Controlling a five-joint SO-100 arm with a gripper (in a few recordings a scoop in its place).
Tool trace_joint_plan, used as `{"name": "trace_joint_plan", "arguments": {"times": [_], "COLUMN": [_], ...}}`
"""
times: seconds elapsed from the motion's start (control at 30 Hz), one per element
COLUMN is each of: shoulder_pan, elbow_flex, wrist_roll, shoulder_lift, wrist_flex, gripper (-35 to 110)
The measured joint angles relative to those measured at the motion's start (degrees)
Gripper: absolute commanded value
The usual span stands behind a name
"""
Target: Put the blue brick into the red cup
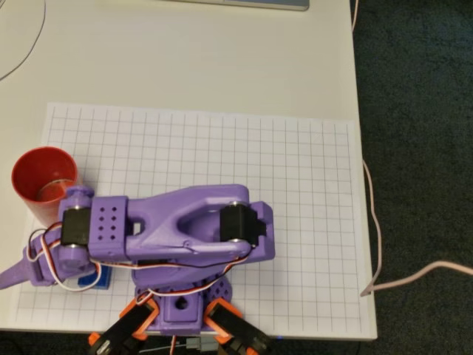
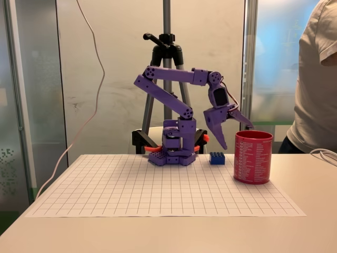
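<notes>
White tabletop (image 1: 222,59) is covered by a sheet of gridded paper (image 1: 295,185), on which everything is set. With the purple robot arm's base (image 2: 176,153) taken as the landmark, the blue brick (image 2: 216,158) is seen in the fixed view lying flat on the grid just to the right of the base, studs up, untouched by anything. In the overhead view, a small part of the blue brick (image 1: 100,279) is seen beside the base, mostly hidden under the arm.

The red cup (image 2: 253,157) stands upright on the paper further to the right of the base in the fixed view, just beyond the brick and apart from it. In the overhead view the red cup (image 1: 44,181) is found up and to the left of the base, its rim partly covered by the arm.

The gripper (image 2: 234,134) is held in the air above the brick and just left of the cup's rim, well clear of the paper. Its two fingers are spread apart, one pointing down and the other slanting towards the cup, and nothing is gripped between them.

Behind the base, a black tripod (image 2: 166,52) is seen against a whitish board. A person in a light shirt (image 2: 318,79) stands at the right edge, beyond the cup. A pale cable (image 1: 373,222) runs along the table's edge over dark carpet.
</notes>
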Motion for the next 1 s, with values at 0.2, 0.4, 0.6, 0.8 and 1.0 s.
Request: {"name": "trace_joint_plan", "arguments": {"times": [0.2,0.4,0.6,0.8,1.0], "shoulder_pan": [5.8,11.6,13.9,14.3,14.2], "elbow_flex": [-0.4,-0.4,2.5,6.2,10.2], "wrist_roll": [-10.2,-26.6,-32.3,-32.7,-33.6], "shoulder_lift": [2.0,1.5,-0.1,-2.8,1.4], "wrist_flex": [2.6,7.6,6.4,2.9,3.1], "gripper": [48,45,40,40,40]}}
